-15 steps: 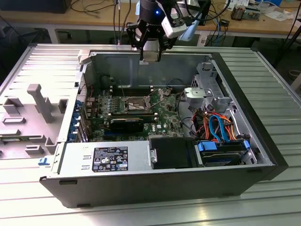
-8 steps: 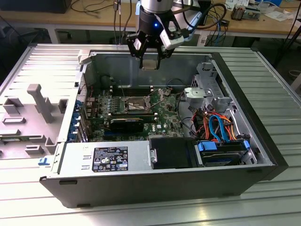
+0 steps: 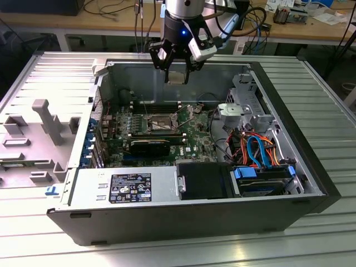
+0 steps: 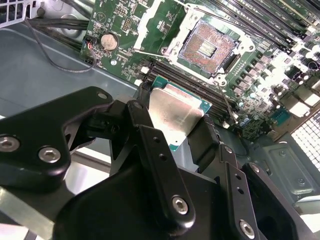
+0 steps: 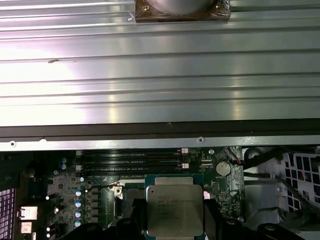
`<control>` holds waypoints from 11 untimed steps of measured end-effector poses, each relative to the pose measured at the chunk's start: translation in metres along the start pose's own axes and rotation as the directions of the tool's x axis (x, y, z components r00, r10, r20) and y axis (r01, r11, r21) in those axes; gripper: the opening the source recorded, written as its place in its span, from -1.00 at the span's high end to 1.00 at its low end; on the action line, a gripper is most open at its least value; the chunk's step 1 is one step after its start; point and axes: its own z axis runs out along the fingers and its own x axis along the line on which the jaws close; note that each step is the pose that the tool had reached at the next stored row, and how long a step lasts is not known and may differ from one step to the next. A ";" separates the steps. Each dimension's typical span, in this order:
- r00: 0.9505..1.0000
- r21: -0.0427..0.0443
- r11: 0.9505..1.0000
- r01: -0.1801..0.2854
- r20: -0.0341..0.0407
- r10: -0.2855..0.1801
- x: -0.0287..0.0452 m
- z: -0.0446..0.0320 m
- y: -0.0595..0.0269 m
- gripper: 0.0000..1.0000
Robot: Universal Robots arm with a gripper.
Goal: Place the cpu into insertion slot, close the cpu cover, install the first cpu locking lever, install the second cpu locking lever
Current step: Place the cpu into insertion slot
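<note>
A ribbed metal surface (image 3: 317, 111) carries an open case (image 3: 167, 217) with a green motherboard (image 3: 194, 139) inside. The arm (image 3: 181, 16) hangs over the case's far wall. The slot (image 3: 158, 123) (image 4: 207, 47) lies bare, its contacts exposed. The jaws pinch the cpu (image 3: 176, 77) (image 4: 172, 112) (image 5: 175, 205) by two opposite edges, metal top showing in both wrist views. In the exterior view it hangs apart from the slot, at about 12 o'clock.

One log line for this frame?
gripper: shut on cpu | cpu: held in air over motherboard, not seated | insertion slot: empty, contacts exposed
</note>
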 end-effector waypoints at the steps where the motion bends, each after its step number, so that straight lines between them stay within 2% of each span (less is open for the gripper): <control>1: 1.000 0.000 1.000 0.000 0.000 0.000 0.0000 0.0020 -0.0002 -0.09; 11: 1.000 0.000 1.000 0.000 0.000 0.000 0.0005 0.0038 -0.0003 -0.09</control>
